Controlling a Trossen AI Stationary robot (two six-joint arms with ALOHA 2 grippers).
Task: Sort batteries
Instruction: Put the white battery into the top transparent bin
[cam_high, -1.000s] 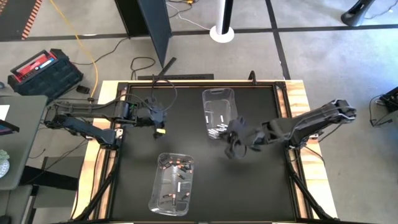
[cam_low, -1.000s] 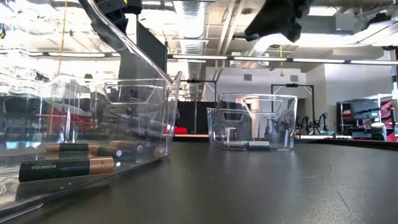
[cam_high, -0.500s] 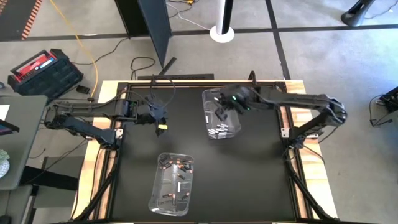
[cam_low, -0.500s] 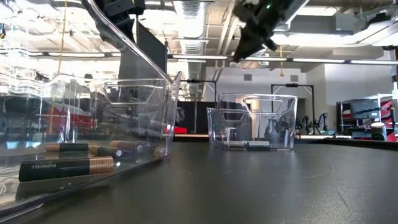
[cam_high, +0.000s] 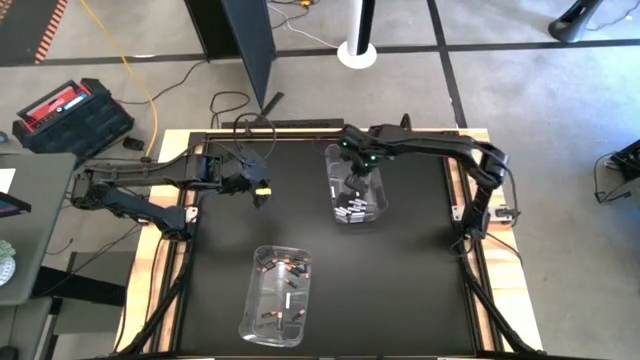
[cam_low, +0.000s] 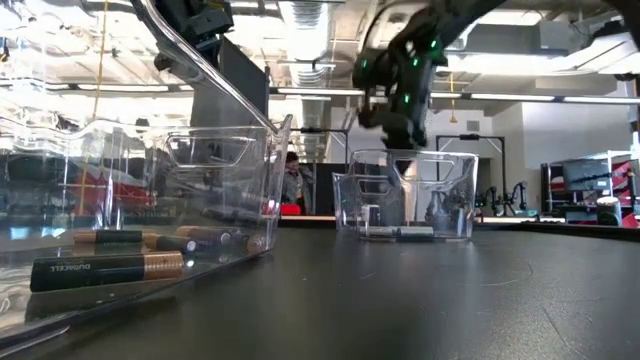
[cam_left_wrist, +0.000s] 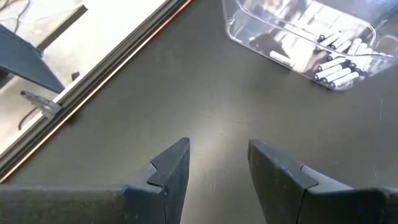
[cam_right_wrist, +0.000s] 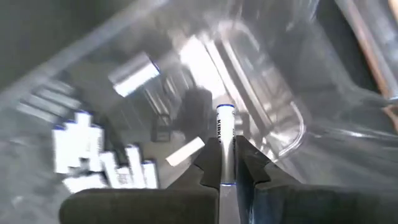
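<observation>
right hand (cam_right_wrist: 227, 163) pinching white battery (cam_right_wrist: 224, 134), long axis along fingers | above far bin (cam_high: 352, 180), beside its white pile | left hand (cam_left_wrist: 214, 165) spread, idle

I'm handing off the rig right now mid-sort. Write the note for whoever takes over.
Right gripper: shut on a white battery, over the far clear bin.
Left gripper: open, empty, over bare table left of that bin.
Far bin: a pile of white batteries.
Near clear bin: mostly dark copper-ended batteries, plus one or two white ones.
Left: drop the held one; white ones in the near bin look unsorted.
</observation>
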